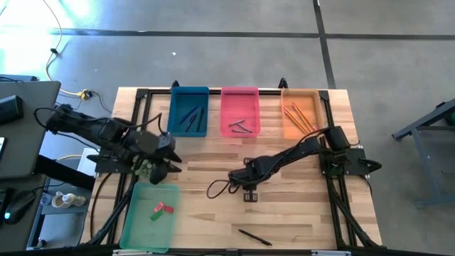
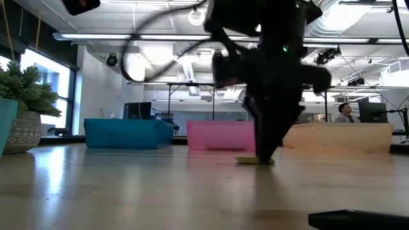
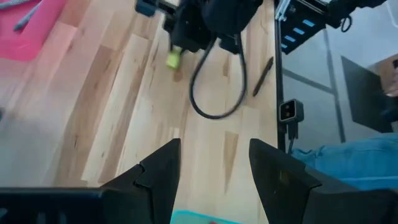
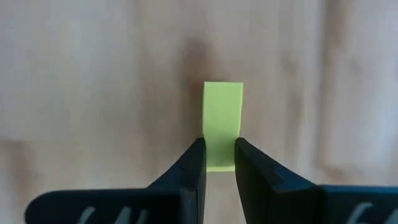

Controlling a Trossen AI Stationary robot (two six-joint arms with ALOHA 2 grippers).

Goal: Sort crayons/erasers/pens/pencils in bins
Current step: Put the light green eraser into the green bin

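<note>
A: Small yellow-green eraser block [image 4: 222, 124]: flat on the bare wooden table [image 1: 298, 220], near the table's middle, pinched at its near end between the fingers of the right gripper [image 4: 219, 163]. Not yet lifted, judging by the low view, where the block [image 2: 254, 160] touches the tabletop.

B: Left gripper [image 3: 211, 171]?

A: Fingers spread, nothing between them. Hovering beside the far edge of the translucent green plastic tray [image 1: 138, 227] at the table's front left.

B: Sorted so far?

A: Blue rectangular tray [image 1: 189, 128]: several dark thin pens [image 1: 188, 115]. Pink tray [image 1: 239, 96]: a few dull grey crayon sticks [image 1: 242, 126]. Orange tray [image 1: 300, 128]: long orange-red pencils [image 1: 302, 117]. Green tray: two pink erasers [image 1: 165, 208] and one green eraser [image 1: 156, 216].

B: Remaining?

A: Two items outside the trays: the pinched yellow-green eraser and one black pen [image 1: 254, 237] lying loose near the front edge. Task judged close to done. Probable destinations: green tray for the eraser, blue tray for the pen.
</note>
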